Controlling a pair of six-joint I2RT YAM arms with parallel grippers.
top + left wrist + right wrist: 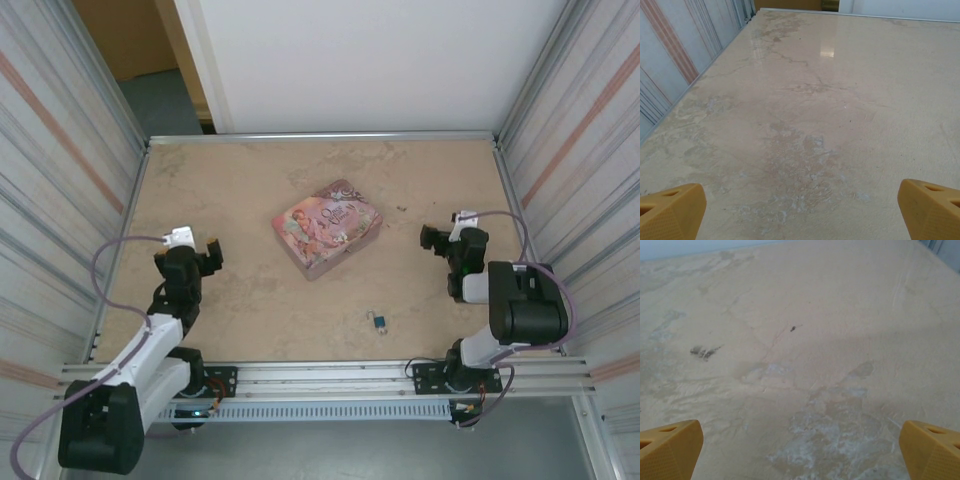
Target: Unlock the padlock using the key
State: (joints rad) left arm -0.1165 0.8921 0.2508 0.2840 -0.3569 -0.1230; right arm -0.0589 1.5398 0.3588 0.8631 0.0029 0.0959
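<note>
Because the tiny blue-teal padlock with its thin metal shackle (379,322) lies loose on the beige marbled surface (250,305), it could be pushed or spun away if a finger is brought down off-centre beside it, and little resistance is to be expected from the polished finish seen in the wrist views. A key cannot be told apart from the lock at this size; if one is seated in the body, it could be knocked out by a careless pinch. The padlock is found near the front edge, closer to the right arm's base, well apart from the pink illustrated tin box (327,227) further back. Its body is seen as a small teal block with a pale glint of metal at one end. The left end effector (208,254) and the right end effector (434,240) are both spread wide, nothing is gripped between the yellow fingers (670,212), and both are placed well apart from the lock.
</note>
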